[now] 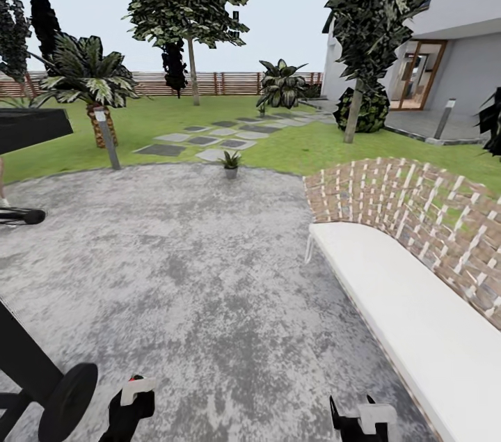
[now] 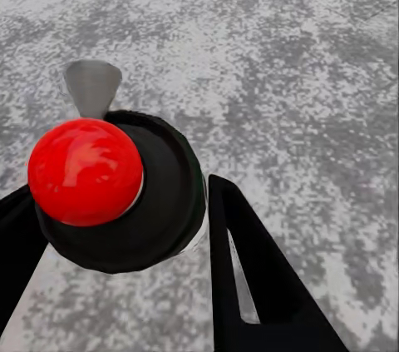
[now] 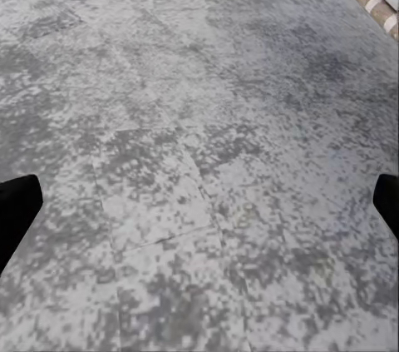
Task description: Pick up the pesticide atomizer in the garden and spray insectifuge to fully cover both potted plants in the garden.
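One potted plant stands at the far edge of the round grey patio in the head view, where paving meets lawn and the stepping stones begin; the robot faces it from well back, apparently lining up an approach. A white-cushioned wicker sofa curves along the patio's right edge. Low in that view, the left gripper carries the pesticide atomizer, its red tip just showing, while the right gripper rides beside it. The left wrist view explains the hold: the bottle sits clamped between the black fingers, red cap toward the camera, kept upright and ready for spraying. In the right wrist view, the other arm's fingertips stand wide apart over bare paving, holding nothing, likely left free as a spare.
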